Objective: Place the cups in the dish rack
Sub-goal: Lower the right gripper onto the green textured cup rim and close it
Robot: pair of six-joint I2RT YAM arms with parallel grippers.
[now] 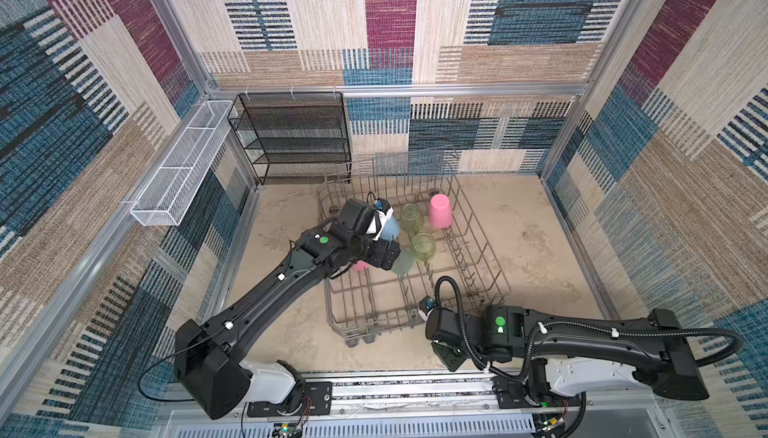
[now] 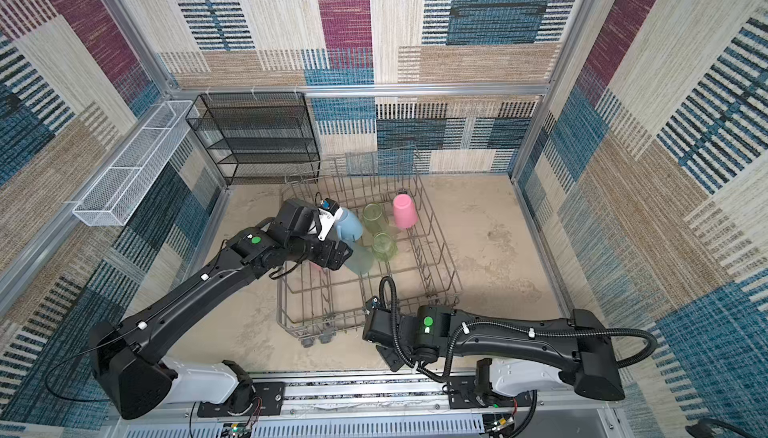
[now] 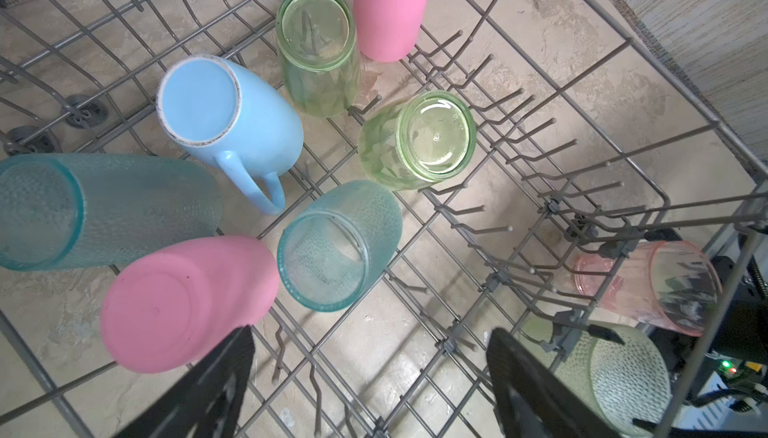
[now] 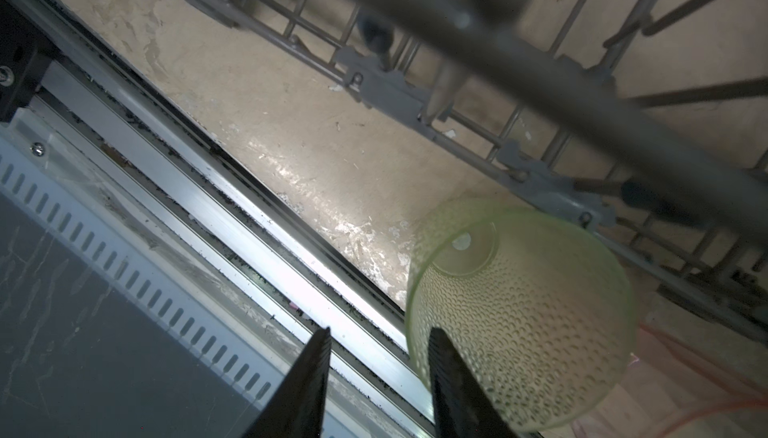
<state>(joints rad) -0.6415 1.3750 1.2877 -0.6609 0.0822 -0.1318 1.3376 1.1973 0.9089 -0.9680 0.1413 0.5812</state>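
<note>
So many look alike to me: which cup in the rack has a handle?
The light-blue mug, upside down in the dish rack, is the only one with a handle; the pink, teal and green cups around it have none.

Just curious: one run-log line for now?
dish rack: seven cups; left end effector: open; right end effector: open at dotted green cup

The dish rack stands mid-surface. In its ten o'clock part sits the mug, with a far tumbler and a near tumbler at the mug's three o'clock. A corner cup sits toward one o'clock. A stray cup sits just outside the rack at five o'clock. The shelf unit stands behind at eleven.
</note>
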